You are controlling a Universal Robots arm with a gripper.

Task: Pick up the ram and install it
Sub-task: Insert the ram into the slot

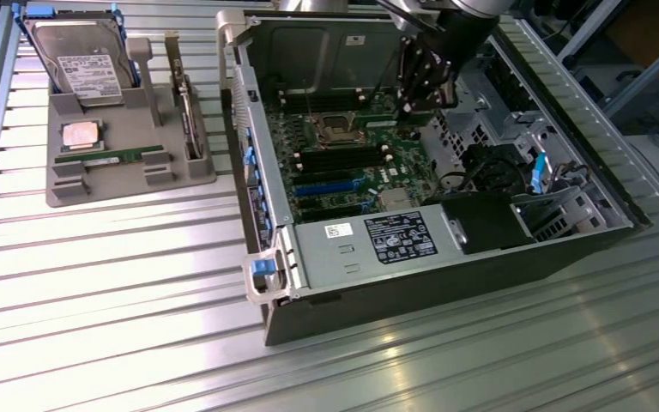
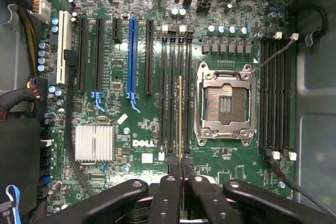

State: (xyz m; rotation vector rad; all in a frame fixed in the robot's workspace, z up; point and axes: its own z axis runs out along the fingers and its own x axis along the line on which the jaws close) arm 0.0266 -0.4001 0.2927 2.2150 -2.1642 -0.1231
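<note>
gripper (image 2: 181, 166) clenched on the ram (image 2: 180, 114), edge-on over the motherboard's memory slots (image 2: 167, 93); parts tray (image 1: 123, 184) at the computer case's (image 1: 421, 292) 9 o'clock.

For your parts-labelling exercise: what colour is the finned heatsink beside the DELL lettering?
The heatsink is silver; best in the wrist view.

The exterior view looks obliquely down on the whole computer case (image 1: 421, 302). The wrist view faces its motherboard (image 2: 140, 125) closely; both show it
</note>
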